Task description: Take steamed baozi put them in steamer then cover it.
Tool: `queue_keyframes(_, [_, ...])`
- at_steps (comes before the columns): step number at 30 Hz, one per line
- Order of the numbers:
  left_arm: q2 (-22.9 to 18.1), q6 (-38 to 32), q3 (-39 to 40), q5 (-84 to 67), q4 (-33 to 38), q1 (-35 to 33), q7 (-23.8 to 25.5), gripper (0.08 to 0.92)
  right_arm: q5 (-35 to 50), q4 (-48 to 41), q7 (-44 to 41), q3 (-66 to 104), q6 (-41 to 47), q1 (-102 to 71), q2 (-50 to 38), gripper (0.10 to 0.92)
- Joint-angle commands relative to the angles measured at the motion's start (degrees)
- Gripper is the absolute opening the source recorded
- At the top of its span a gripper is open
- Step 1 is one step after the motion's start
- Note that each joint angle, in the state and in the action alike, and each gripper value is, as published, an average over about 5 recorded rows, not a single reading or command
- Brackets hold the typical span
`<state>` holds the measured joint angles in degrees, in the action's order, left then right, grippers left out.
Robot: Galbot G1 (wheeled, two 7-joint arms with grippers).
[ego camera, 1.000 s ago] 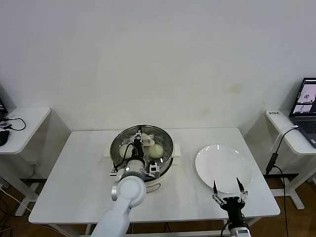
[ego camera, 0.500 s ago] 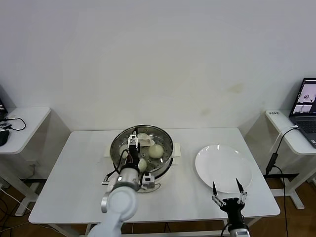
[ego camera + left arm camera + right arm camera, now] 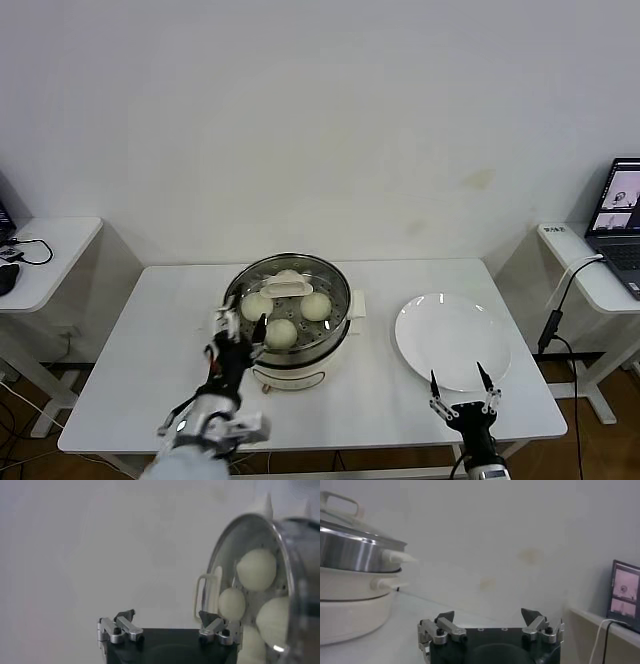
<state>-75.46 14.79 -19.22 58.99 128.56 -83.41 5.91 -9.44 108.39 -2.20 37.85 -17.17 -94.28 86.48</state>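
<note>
My left jaws (image 3: 238, 333) gape empty just near-left of the covered steamer (image 3: 287, 310); right jaws (image 3: 459, 384) wide, idle.

Shiny perforated steel steamer (image 3: 287, 300) on glossy cream plastic base, clear glass cover (image 3: 288, 283) with metal rim, smooth matt buns (image 3: 281, 333), glossy white plate (image 3: 452, 340), matt white table (image 3: 150, 370)

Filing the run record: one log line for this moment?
round glass lid on steel steamer | left tool open beside it | right tool open
</note>
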Motion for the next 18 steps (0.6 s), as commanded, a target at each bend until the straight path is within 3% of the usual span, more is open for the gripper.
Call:
queue_keyframes(1, [2.68,-13.44,-21.75,-74.78,2.45,-18.80,-19.01,0.823,0.57,0.30,-0.78,-1.10,1.01,-0.91,-1.14,0.823])
queue_keyframes(9, [2.62,-15.54,-21.36,-77.18,-0.86,-26.12,-18.79,0.823,8.01,1.42,-5.59,-2.06,5.34,-3.46,-5.68,0.823])
queue_keyframes(18, [1.12,-19.47,-17.85,-74.12,-5.12,-26.42,-16.91,0.823,12.73,5.74,-6.98,-2.72,10.22,-6.92,-9.25,0.823])
